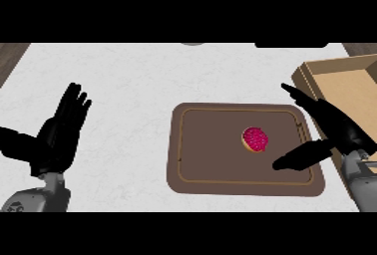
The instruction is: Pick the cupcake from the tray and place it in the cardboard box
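Head view: cupcake (256,139) sits on the tray (213,179), right of centre in the frame, not yet picked. My right hand (335,130) is at the tray's right edge, fingers straight, thumb spread toward lower centre, holding nothing and not touching the cupcake, just beside it. Box (324,79) is at the upper right, partly cut off by the frame edge; nothing visible inside the part shown. So nothing done yet as I judge it: grasp, lift, carry to box, release all remain. My left hand (59,132) rests open at the left of the frame, fingers up, well apart from the tray. Counter (132,74) around is light marble. Nothing lies between cupcake and box except my right hand, the tray's rim and the box's wall.
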